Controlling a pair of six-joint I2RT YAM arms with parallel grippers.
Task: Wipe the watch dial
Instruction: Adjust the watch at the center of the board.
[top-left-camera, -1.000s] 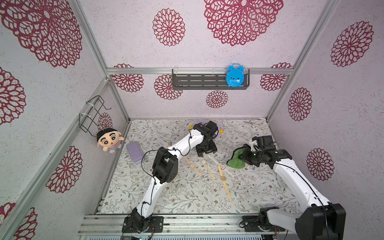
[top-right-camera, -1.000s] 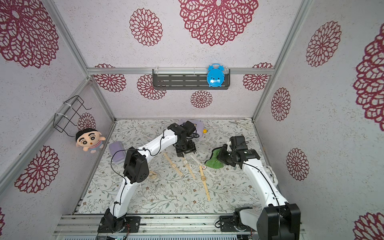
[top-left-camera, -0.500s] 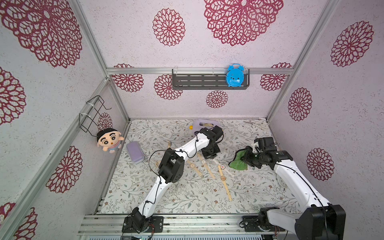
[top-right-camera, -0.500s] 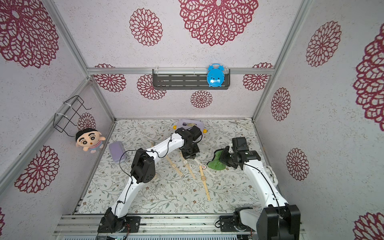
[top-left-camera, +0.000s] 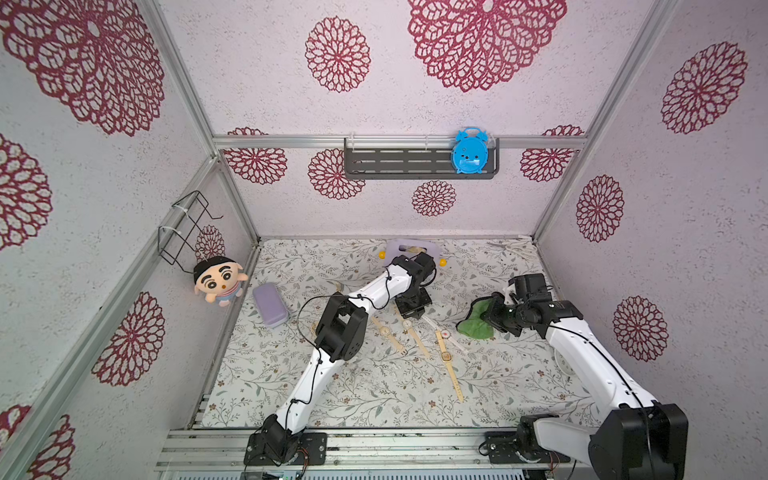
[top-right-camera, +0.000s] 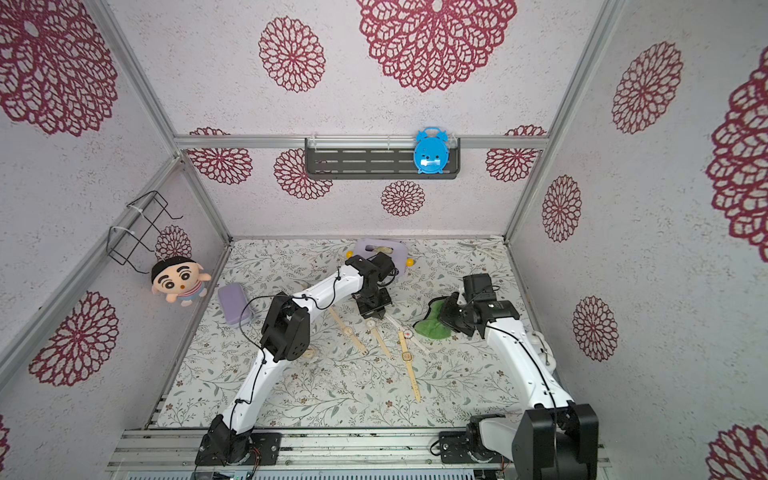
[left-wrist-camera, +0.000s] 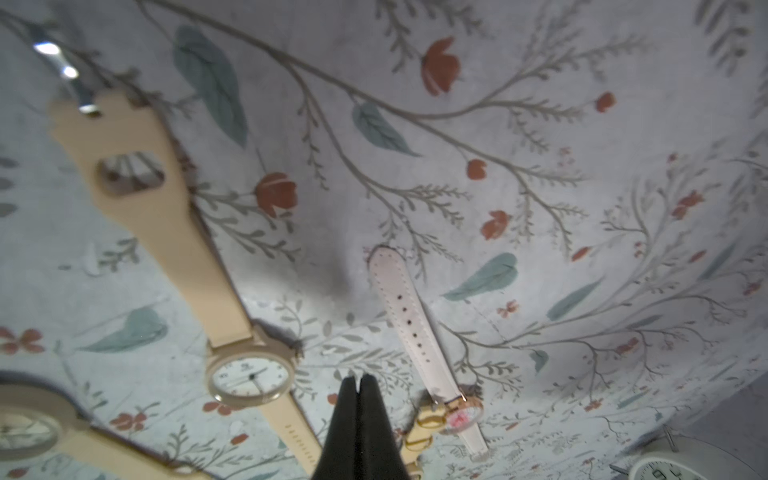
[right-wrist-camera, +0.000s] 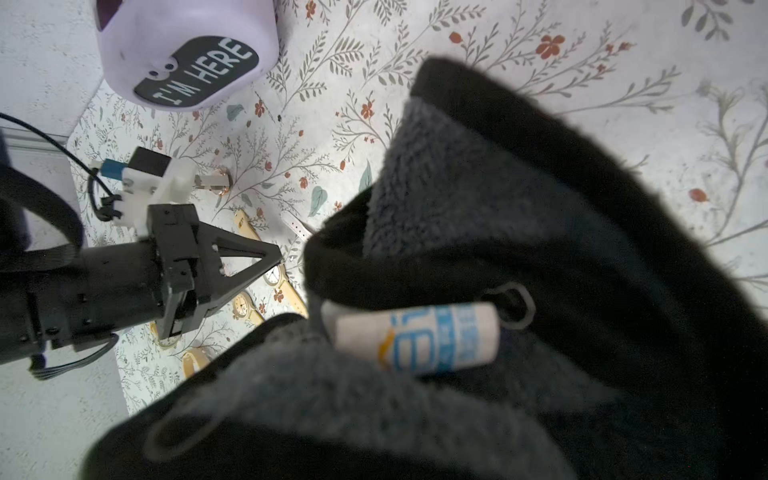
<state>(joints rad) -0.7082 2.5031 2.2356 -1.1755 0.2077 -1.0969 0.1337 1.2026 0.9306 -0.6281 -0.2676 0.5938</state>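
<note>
Left pincer (left-wrist-camera: 359, 379) closed, beige watch (left-wrist-camera: 250, 380) just beside

The left arm (top-left-camera: 318, 384) reaches far forward from its base, elbow raised and wrist bent downward. The left pincer (left-wrist-camera: 359, 380) points down, its fingertips pressed together. The right arm (top-left-camera: 590, 361) leans forward and inward, with the right pincer (top-left-camera: 492, 316) held low, jaws clamped.

Cream watch (left-wrist-camera: 249, 378) face-up, green cloth (top-left-camera: 475, 323) nearby
</note>
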